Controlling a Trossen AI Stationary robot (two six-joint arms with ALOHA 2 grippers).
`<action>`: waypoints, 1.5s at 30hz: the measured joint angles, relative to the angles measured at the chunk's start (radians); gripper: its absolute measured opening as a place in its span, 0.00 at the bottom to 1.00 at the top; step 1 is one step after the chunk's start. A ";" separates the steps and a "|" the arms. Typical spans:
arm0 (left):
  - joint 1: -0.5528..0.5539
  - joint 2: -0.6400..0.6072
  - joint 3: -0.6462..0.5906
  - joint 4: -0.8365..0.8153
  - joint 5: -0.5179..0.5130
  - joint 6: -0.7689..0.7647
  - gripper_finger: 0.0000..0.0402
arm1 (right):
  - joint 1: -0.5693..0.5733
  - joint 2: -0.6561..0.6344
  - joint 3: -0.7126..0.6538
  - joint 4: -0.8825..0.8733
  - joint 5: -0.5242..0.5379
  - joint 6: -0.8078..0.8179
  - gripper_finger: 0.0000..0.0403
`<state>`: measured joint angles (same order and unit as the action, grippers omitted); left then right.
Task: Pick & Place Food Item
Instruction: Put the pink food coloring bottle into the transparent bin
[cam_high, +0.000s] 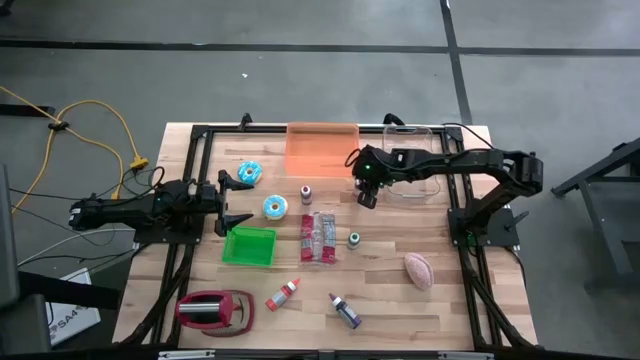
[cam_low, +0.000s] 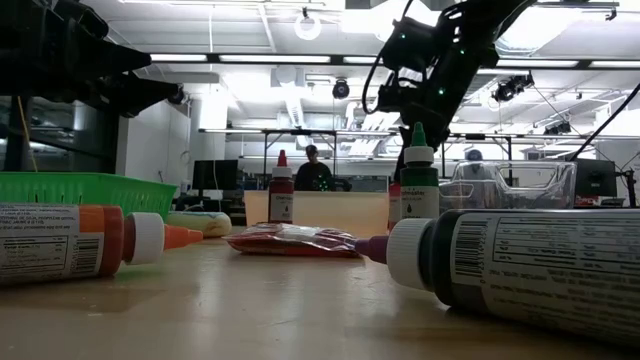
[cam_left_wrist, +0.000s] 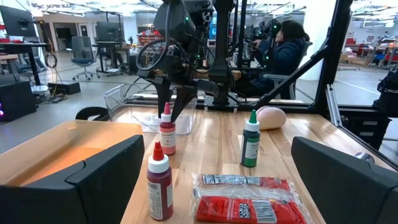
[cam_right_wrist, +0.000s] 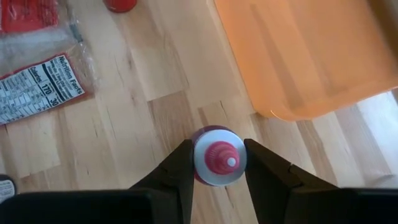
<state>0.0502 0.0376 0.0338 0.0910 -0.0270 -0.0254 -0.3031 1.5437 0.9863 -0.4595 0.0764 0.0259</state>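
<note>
My wooden table (cam_high: 440, 305) carries an orange bin (cam_high: 321, 150) top centre, two donuts (cam_high: 249, 172) upper left, green basket (cam_high: 248, 245) mid-left, snack packet (cam_high: 318, 238) centre, scattered bottles (cam_high: 344, 311), pink bun (cam_high: 419, 270) lower right.

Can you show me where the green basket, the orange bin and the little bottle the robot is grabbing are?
green basket (cam_high: 248, 246), high view, its inside floor.
orange bin (cam_high: 321, 150), high view, its middle.
pink-capped bottle (cam_right_wrist: 221, 160), right wrist view, its cap.

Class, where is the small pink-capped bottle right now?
The pink-capped bottle stands upright between the right gripper's shut fingers, on the table's far side beside the orange bin, right of the dark-red bottle.
</note>
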 joint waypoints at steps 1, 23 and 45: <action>0.000 0.000 0.000 0.000 0.000 0.000 0.99 | 0.000 -0.009 0.000 -0.002 0.000 0.001 0.27; 0.000 0.000 0.000 0.000 0.000 0.000 0.99 | 0.002 -0.380 0.001 -0.079 0.140 0.033 0.27; 0.000 0.000 0.000 0.000 0.000 0.000 0.99 | -0.273 -0.436 0.001 -0.343 0.284 0.216 0.27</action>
<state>0.0502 0.0376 0.0338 0.0909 -0.0270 -0.0254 -0.5765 1.1080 0.9874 -0.8026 0.3603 0.2421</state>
